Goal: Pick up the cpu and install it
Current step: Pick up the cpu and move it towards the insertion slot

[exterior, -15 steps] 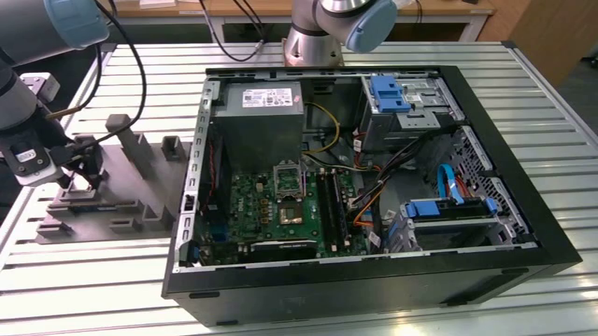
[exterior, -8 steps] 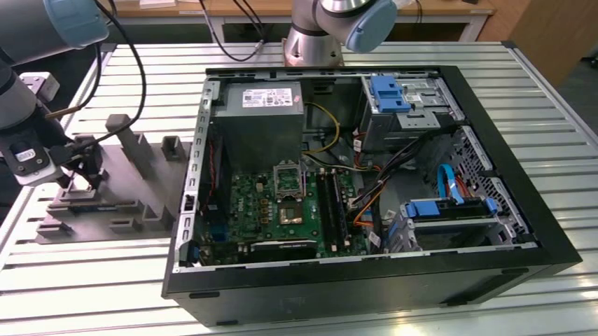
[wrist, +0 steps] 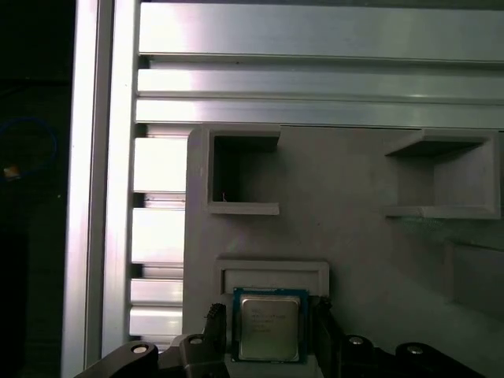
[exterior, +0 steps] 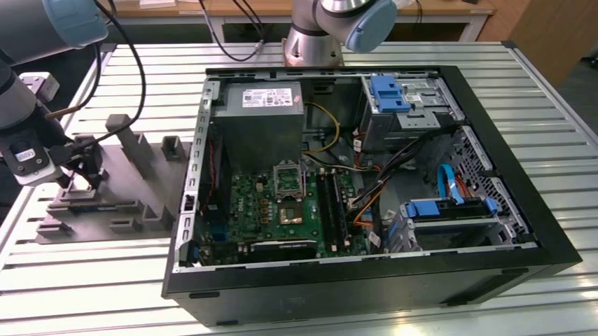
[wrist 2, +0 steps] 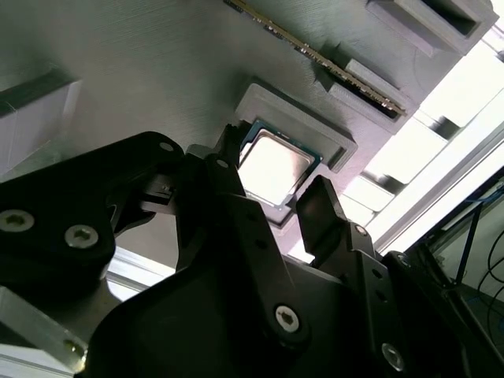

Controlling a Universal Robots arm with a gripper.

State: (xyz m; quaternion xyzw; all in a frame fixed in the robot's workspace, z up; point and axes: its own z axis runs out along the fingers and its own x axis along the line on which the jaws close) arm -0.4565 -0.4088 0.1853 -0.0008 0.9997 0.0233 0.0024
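Silvery cpu lies in its grey tray, with the jaws open astride it. Closing off-centre could tip it or jam it against the tray.

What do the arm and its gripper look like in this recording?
The arm is built of grey tubular links with light blue joint caps, and black cables hang alongside it. At the wrist sits a pale grey block carrying a small label. The gripper is black, with angular linkage fingers held by silver screws, mounted on a bare aluminium bracket.
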